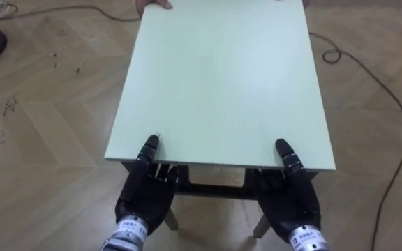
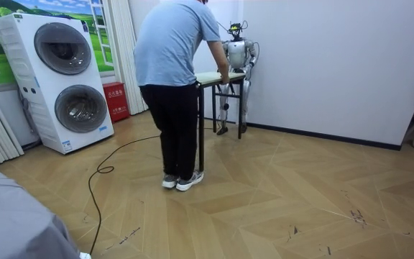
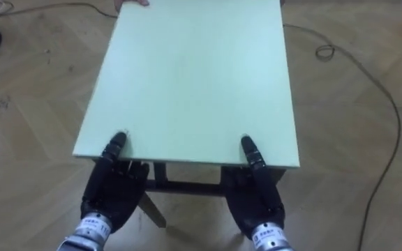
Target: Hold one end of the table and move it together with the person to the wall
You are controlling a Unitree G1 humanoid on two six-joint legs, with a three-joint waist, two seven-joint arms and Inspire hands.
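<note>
Table [image 1: 218, 77] between robot and person [image 2: 171, 72]. Near edge pinched by left hand [image 1: 144, 196] and right hand [image 1: 293, 201]: thumbs atop the surface, fingers tucked beneath. Person's hand [image 1: 152, 3] on far edge.

white wall [image 2: 322, 65], parquet floor [image 2: 264, 208], 2 stacked washers [image 2: 70, 79]

No text or number can be read; the print on the red box [image 2: 114, 101] is too small.
</note>
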